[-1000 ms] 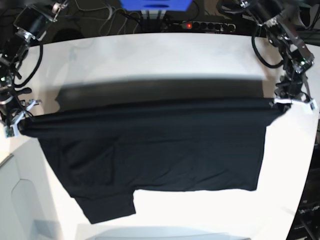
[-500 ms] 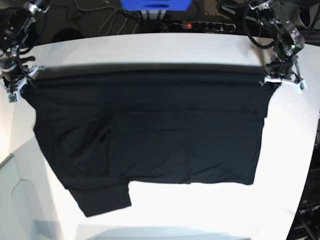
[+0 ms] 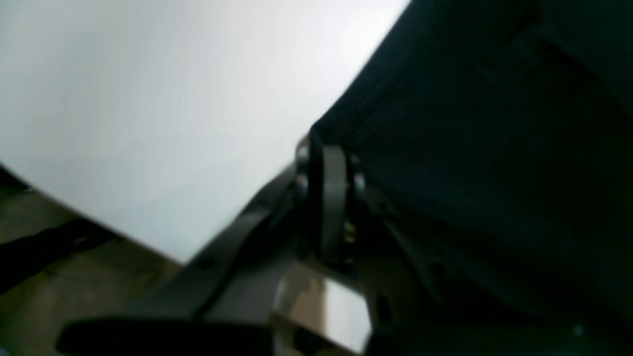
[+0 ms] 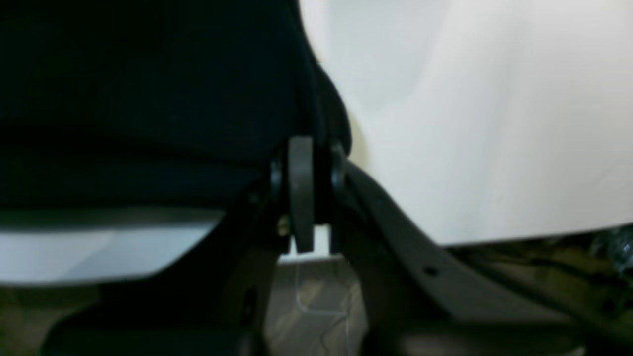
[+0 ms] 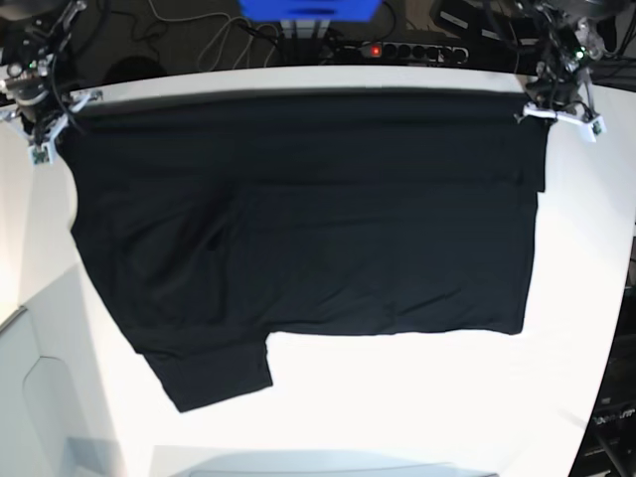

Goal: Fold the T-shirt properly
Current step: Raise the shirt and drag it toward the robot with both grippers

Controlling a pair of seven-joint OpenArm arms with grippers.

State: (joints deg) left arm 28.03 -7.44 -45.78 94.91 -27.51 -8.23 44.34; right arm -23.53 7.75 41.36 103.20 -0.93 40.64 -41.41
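Stretching the T-shirt [image 5: 298, 229] flat across the white desk [image 5: 417, 407], far edge taut, one sleeve trailing at the near side. Clamping fingers of left gripper [image 5: 556, 112] and right gripper [image 5: 62, 111] on its two far corners. Likely calling next for laying the edge down, releasing, then folding. Showing no containers.

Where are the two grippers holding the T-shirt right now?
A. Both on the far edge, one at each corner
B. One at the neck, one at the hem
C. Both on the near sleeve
A: the right gripper and left gripper each pinch a far corner of the T-shirt, jaws shut.
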